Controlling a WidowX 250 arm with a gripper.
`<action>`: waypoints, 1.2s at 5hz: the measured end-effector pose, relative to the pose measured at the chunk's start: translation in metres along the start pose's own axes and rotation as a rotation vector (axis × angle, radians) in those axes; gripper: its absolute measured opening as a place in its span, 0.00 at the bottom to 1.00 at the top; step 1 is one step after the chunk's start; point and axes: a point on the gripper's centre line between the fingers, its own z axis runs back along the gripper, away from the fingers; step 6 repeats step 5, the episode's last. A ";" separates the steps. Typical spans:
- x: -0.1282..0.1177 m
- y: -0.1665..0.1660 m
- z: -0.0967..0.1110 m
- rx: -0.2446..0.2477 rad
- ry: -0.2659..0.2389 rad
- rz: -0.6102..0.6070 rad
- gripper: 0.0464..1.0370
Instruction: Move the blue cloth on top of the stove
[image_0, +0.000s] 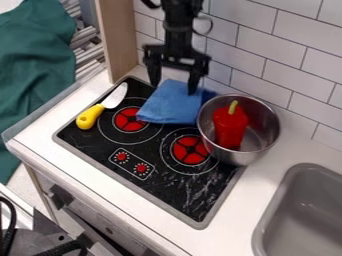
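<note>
The black gripper (175, 83) hangs at the back of the stove (167, 187), its two fingers spread wide apart. Below and between them lies the blue cloth (172, 104), spread over the rear part of the black stovetop, its front left corner near a red burner. The right fingertip overlaps the cloth's upper right part in view; whether it touches cannot be told. A darker blue bit of cloth shows by the metal pot's rim.
A metal pot (255, 145) holding a red pepper (229, 126) stands right of the cloth, over the stove's back right edge. A knife with a yellow handle (89, 117) lies at the stove's left. A grey sink (304, 215) is at the lower right; a tiled wall rises behind.
</note>
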 end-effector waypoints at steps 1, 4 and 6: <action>0.006 0.002 0.036 -0.006 -0.115 -0.017 0.97; -0.009 0.007 0.052 0.012 -0.136 -0.047 0.97; -0.008 0.008 0.052 0.018 -0.140 -0.051 0.97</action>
